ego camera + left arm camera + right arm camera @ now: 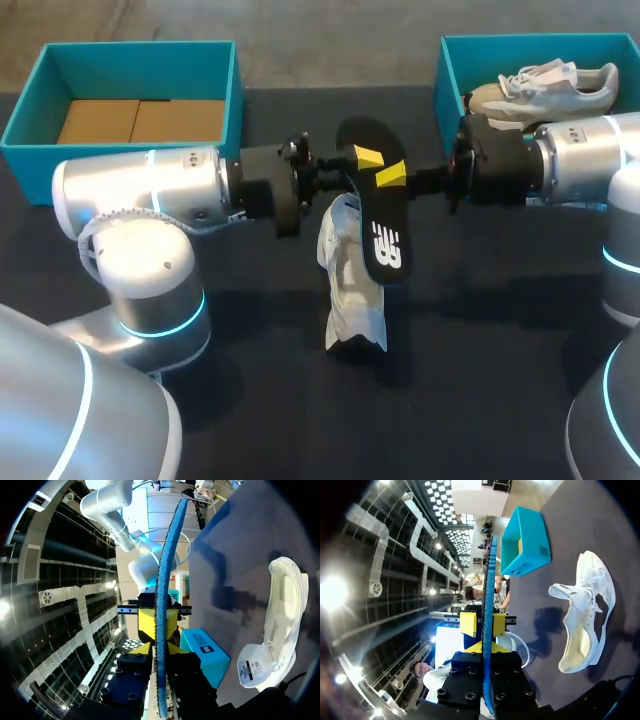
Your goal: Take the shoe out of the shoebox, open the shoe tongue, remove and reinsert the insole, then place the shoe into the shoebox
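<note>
On the dark table (480, 400) you have two teal boxes. The left shoebox (30, 130) has only brown cardboard in it, and the right shoebox (445, 70) has a second shoe (560, 85) in it. The white shoe (350, 290) you are working on lies on the table between your arms, with its tongue pulled open. The insole (380, 215), black on one side and blue on the other, is held up over it. I cannot tell if its low end touches the shoe. Your left gripper (367, 157) and your right gripper (391, 176) meet in the middle, and each one pinches the insole's upper half from both flat sides. I think trouble could start there. If the arms pull apart while both hold tight, the soft insole could bend, tear or slip out. If both let go together, it drops and may miss the shoe. The shoe is loose on the table, so pushing the insole in could make it slide or tip. The insole could also fold up inside instead of lying flat.
</note>
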`<state>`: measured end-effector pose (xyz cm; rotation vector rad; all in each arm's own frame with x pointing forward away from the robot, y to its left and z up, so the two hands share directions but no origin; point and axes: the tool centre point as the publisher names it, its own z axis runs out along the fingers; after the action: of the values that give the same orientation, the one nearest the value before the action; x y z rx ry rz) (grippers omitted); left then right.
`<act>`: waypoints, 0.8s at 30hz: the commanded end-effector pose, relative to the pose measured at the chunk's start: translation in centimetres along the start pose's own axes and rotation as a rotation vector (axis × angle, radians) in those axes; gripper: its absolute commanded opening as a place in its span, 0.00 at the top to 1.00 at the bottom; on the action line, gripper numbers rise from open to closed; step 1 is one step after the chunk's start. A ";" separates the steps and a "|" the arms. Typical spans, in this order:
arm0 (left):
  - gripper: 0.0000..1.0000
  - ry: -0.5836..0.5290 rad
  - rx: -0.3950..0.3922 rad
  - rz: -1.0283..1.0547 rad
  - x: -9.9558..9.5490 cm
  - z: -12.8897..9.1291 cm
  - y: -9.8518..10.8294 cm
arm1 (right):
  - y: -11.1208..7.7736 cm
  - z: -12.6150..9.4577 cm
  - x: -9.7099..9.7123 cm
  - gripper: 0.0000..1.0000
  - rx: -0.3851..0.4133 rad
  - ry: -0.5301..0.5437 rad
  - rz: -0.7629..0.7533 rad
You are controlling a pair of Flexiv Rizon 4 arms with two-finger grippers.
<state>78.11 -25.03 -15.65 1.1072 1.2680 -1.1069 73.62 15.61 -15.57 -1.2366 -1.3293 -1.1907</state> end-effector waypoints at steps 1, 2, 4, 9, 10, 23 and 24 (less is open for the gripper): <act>0.92 0.002 -0.003 -0.002 0.1 0.2 -0.2 | 0.1 0.1 -0.1 1.00 0.003 0.002 -0.001; 0.95 0.002 -0.003 -0.002 0.1 0.2 -0.2 | 0.1 0.1 -0.1 1.00 0.003 0.003 -0.001; 1.00 0.001 -0.003 -0.006 0.1 0.2 -0.2 | 0.1 0.1 -0.1 1.00 0.003 0.003 0.000; 1.00 -0.010 -0.001 -0.051 0.3 0.2 -0.1 | 0.0 -0.1 -0.2 1.00 0.000 0.004 -0.001; 1.00 -0.012 -0.001 -0.052 0.3 0.1 -0.1 | 0.0 -0.1 -0.2 0.80 -0.001 0.005 -0.001; 1.00 -0.042 0.087 -0.259 1.0 -1.1 -0.8 | -0.5 -2.4 -1.5 0.00 -0.095 -0.064 -0.019; 1.00 -0.044 0.098 -0.273 0.9 -1.2 -1.0 | -0.5 -2.7 -1.5 0.00 -0.104 -0.081 -0.033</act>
<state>77.07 -24.69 -16.64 0.9857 1.3685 -1.3859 74.42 13.61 -17.52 -1.3169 -1.3541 -1.2399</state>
